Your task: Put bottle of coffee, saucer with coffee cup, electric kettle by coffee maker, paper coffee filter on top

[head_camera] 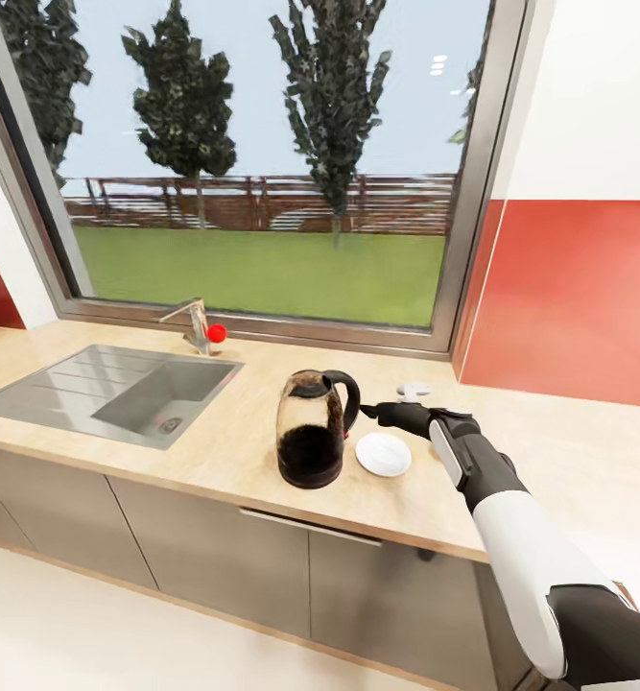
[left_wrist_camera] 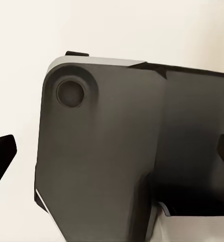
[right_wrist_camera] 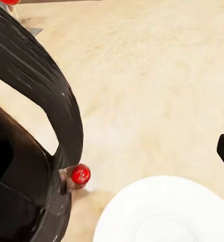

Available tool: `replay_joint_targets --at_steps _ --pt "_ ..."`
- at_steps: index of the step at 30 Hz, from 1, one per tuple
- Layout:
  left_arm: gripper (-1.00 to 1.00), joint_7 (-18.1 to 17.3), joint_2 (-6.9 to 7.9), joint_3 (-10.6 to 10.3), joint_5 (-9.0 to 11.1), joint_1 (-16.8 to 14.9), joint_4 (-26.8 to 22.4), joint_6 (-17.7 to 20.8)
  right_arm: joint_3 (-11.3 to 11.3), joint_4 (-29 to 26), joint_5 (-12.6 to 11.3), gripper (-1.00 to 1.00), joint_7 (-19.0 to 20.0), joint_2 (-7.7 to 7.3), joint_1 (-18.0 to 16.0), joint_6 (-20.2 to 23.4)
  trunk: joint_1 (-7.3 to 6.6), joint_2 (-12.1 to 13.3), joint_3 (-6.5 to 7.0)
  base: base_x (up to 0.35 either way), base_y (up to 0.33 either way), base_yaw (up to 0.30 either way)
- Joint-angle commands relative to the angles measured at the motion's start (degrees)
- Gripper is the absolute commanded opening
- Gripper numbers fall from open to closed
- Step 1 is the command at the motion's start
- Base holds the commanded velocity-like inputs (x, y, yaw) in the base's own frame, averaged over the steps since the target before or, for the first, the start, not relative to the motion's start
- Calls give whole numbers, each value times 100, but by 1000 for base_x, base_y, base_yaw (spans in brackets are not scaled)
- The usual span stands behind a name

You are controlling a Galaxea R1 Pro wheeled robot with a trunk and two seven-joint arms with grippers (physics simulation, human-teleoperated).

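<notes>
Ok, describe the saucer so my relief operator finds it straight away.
Start at the big window, then drop to the wood-look countertop right of the sink. Beside the glass kettle, just below the right gripper, lies the saucer: the one flat, round, white plate there.

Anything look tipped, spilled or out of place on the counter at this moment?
Nothing stands out. The electric kettle stands upright on the kitchen countertop, the saucer lies flat beside it, and the right gripper is by the kettle's handle. No spill or damage shows.
</notes>
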Motion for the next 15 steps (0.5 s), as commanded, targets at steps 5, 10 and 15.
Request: replay_joint_targets --at_steps 5,10,15 --pt "100 -4 -8 33 18 1 -7 -9 -2 -6 -48 100 -4 0 -3 39 2 -4 -6 65 0 1" --pt "100 -4 -11 31 18 2 -9 -9 -2 -6 -48 100 -4 0 -3 40 2 -4 -6 9 0 0" --pt "100 -4 -11 31 18 -1 -7 -9 -2 -8 -47 100 -4 0 -3 41 2 -4 -6 50 0 0"
